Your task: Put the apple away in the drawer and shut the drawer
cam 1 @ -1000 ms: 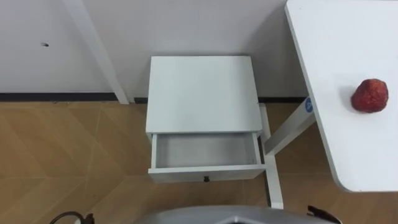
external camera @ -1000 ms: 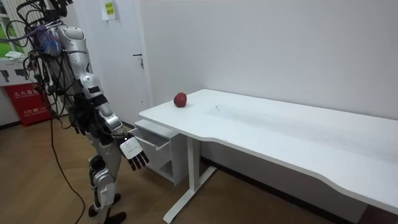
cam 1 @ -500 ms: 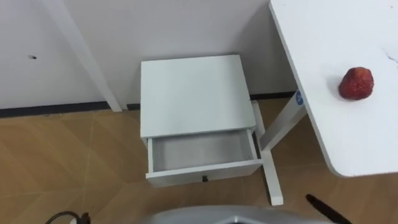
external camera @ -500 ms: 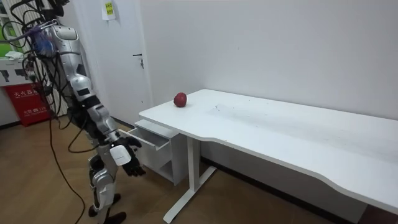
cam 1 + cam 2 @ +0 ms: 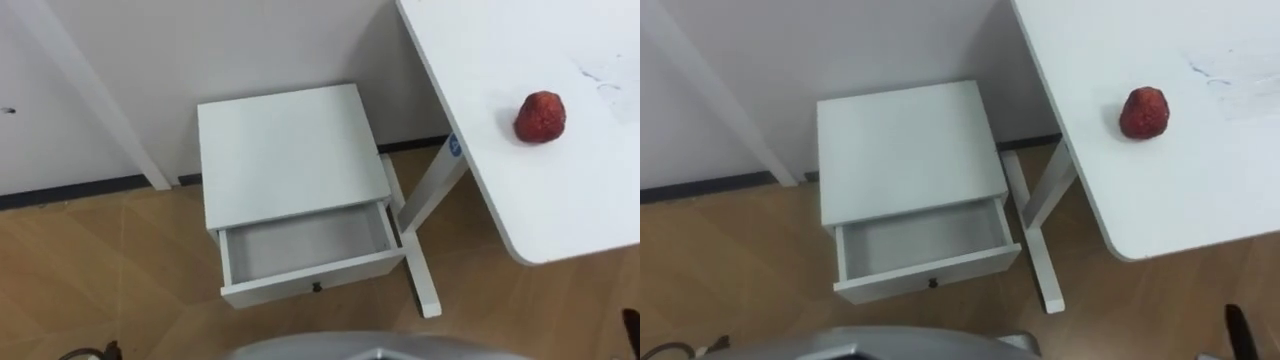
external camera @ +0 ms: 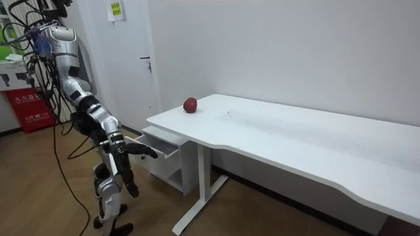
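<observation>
apple [image 5: 540, 116]: on the table [image 5: 560, 210], near its left end | drawer [image 5: 305, 250]: open, empty, down-left of the apple | right hand [image 6: 141, 149]: fingers stretched out, holding nothing, low by the drawer front | apple's up and to the right, so right arm's closer imo

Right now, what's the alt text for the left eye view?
A red apple sits on a white table at the upper right. Left of the table, a white nightstand stands against the wall on wood floor, its empty drawer pulled open.
</observation>
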Tool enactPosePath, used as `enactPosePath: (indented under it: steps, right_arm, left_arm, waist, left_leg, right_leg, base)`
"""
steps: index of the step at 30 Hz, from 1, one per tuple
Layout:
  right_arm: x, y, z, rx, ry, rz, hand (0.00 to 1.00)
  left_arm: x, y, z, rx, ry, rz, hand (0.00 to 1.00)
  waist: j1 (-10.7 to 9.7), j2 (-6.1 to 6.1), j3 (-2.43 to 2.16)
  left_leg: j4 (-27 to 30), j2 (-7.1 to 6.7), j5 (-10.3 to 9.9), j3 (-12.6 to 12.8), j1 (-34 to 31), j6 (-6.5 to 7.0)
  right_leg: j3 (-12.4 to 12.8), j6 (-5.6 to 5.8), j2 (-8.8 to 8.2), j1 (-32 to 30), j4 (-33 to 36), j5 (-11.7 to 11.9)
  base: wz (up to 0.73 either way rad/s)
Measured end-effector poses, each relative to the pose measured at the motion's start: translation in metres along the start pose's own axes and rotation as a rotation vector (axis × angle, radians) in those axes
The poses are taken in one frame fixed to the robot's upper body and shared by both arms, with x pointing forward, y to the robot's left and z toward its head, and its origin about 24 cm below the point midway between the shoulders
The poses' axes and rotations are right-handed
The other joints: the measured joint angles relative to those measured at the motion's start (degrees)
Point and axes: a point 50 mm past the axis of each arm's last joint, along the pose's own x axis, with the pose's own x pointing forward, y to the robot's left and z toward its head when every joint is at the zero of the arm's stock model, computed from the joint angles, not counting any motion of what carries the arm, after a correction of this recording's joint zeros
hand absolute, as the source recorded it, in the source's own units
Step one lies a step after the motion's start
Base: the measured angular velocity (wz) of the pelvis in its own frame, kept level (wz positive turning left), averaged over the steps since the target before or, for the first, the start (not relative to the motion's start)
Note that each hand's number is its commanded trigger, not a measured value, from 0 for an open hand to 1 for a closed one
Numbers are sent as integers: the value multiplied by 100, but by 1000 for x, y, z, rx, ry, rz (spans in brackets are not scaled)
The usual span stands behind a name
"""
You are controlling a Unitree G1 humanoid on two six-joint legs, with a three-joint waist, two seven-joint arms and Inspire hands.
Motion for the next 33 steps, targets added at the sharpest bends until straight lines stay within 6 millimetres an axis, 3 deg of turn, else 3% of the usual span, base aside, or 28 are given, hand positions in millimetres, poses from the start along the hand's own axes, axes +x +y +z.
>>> enactPosePath:
  steps: [5, 9, 14, 16, 20, 23, 26, 33]
  right_arm:
    - [-29, 47, 28, 96, -106, 125, 0]
    - [-48, 67, 50, 122, -246, 184, 0]
    - [-74, 86, 66, 3, -502, 228, 0]
    - [-95, 100, 68, -61, -635, 305, 0]
    - [-127, 120, 58, -172, -776, 472, 0]
    - [-138, 127, 51, -228, -826, 560, 0]
    - [-154, 136, 40, -318, -883, 687, 0]
    - [-168, 149, 25, -499, -909, 917, 0]
  left_arm:
    - [0, 1, 3, -3, -21, -1, 0]
    - [-1, 2, 6, -5, -44, 4, 0]
    - [-1, -1, 6, 5, -48, -7, 0]
    - [-1, -4, 6, 26, -46, -19, 0]
    - [-2, -10, 6, 67, -55, -42, 0]
    - [-3, -12, 6, 85, -56, -51, 0]
    - [-3, -15, 0, 107, -32, -65, 0]
    - [-4, -19, 2, 150, -42, -81, 0]
  waist:
    - [12, 11, -2]
    - [15, 10, 3]
    - [57, 56, 3]
    - [158, 82, -1]
    - [217, 52, 4]
    - [329, 56, 10]
    - [471, 13, 52]
    - [655, -73, 81]
  left_leg:
    - [10, 17, 18, 87, -138, 7]
    - [19, 17, 24, 62, -167, 9]
    - [-16, 9, 25, 63, -188, 12]
    - [-61, 21, 31, 117, -173, 4]
    - [-60, 32, 33, 106, -173, 2]
    - [-78, 32, 33, 103, -163, 2]
    - [-78, 34, 35, 99, -81, 0]
    - [-78, 34, 37, 57, -66, -2]
  right_leg:
    - [-27, 10, -4, -157, 8, 6]
    - [-50, 17, 1, -177, 12, 10]
    - [-55, 19, -3, -211, 3, 11]
    - [-26, 19, 0, -238, 3, 11]
    - [-50, 19, 3, -236, 0, 11]
    - [-43, 19, 2, -236, -7, 11]
    - [-50, 21, 0, -177, -13, 10]
    - [-41, 22, 0, -150, -17, 10]
  base:
    - [-8]
    - [4]
    - [-1]
    - [-15]
    - [0]
    - [0]
    - [0]
    - [4]
